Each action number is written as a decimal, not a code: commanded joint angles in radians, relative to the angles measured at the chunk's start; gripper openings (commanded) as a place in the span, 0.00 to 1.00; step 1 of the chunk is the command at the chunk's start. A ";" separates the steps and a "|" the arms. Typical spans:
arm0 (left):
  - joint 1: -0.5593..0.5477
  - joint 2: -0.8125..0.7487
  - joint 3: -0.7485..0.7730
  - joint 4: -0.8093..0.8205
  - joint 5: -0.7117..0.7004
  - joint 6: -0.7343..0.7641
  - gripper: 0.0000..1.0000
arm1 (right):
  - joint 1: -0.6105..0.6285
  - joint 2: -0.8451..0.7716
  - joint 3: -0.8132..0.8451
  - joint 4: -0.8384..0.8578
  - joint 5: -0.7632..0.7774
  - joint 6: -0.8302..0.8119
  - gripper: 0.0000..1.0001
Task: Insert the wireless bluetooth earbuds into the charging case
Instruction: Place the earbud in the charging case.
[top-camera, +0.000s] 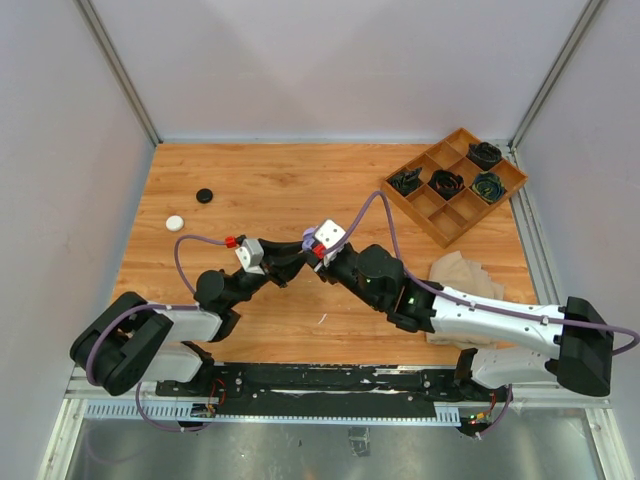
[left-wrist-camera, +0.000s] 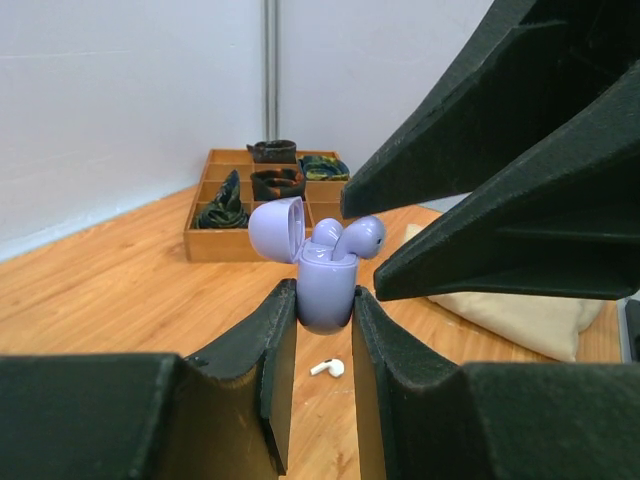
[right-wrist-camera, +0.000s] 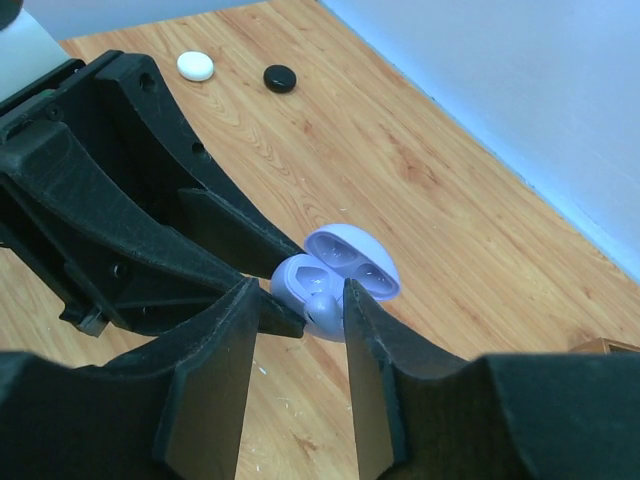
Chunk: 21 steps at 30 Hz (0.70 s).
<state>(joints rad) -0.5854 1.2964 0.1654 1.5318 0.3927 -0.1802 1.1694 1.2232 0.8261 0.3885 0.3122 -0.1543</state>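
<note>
My left gripper (left-wrist-camera: 325, 303) is shut on a lavender charging case (left-wrist-camera: 326, 290), held upright above the table with its lid (left-wrist-camera: 276, 228) open. Two lavender earbuds (left-wrist-camera: 358, 236) stand in the case. My right gripper (right-wrist-camera: 300, 297) is open, with its fingers (left-wrist-camera: 480, 130) on either side of one lavender earbud (right-wrist-camera: 322, 306) at the case (right-wrist-camera: 300, 280). That earbud touches one finger only. A white earbud (left-wrist-camera: 328, 368) lies on the table below the case. The two grippers (top-camera: 308, 256) meet at mid-table.
A black disc (top-camera: 205, 196) and a white disc (top-camera: 175, 223) lie at the far left. A wooden compartment tray (top-camera: 412, 213) with coiled dark items stands at the back right. A beige cloth (top-camera: 465, 275) lies right of centre.
</note>
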 joint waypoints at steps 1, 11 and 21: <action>0.004 0.018 -0.016 0.248 -0.001 0.023 0.00 | 0.016 -0.047 0.003 -0.005 0.001 0.020 0.42; 0.003 0.050 -0.019 0.249 0.033 0.025 0.00 | -0.006 -0.139 0.046 -0.182 0.078 -0.052 0.56; 0.004 0.034 -0.027 0.249 0.080 0.043 0.00 | -0.104 -0.145 0.023 -0.294 0.068 -0.022 0.60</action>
<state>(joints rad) -0.5854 1.3415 0.1493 1.5322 0.4358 -0.1608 1.1160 1.0897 0.8440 0.1501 0.3706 -0.1875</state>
